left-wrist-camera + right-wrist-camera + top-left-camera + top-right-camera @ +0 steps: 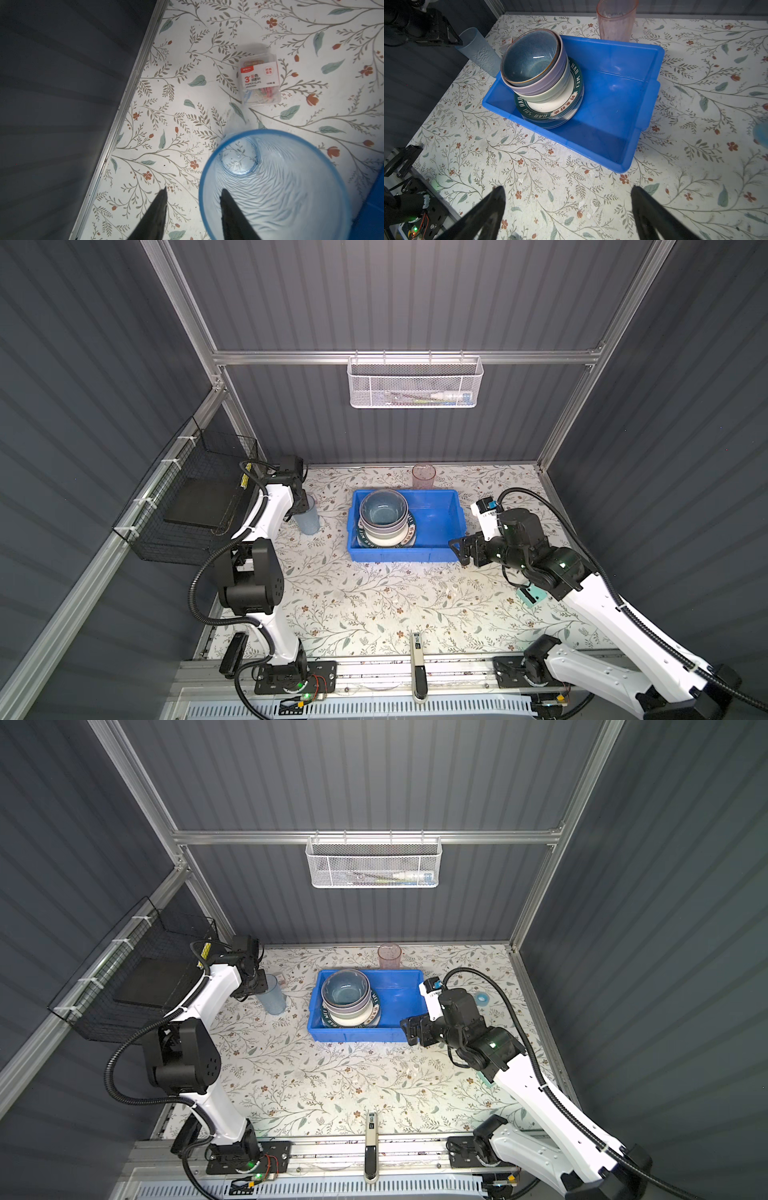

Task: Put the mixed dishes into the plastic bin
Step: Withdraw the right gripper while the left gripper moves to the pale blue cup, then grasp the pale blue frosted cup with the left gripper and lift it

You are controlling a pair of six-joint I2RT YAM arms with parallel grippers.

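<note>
The plastic bin (415,556) (353,1036) (612,124) sits mid-table. Stacked in its left half are a grey-blue bowl (382,510) (529,58) inside a lilac bowl (550,83), then a pale green bowl (556,93) on a green lettered plate (542,116). A blue tumbler (309,520) (280,187) stands upright left of the bin. My left gripper (303,502) (194,190) is open astride its rim, one finger inside and one outside, neither touching. A pink tumbler (424,476) (616,20) stands behind the bin. My right gripper (457,549) (568,189) is open and empty by the bin's near right corner.
A clear box of paper clips (259,81) lies just behind the blue tumbler. A teal tape roll (482,997) and a teal block (530,595) lie on the right. A black wire basket (195,497) hangs on the left wall, a white mesh basket (415,383) on the back wall.
</note>
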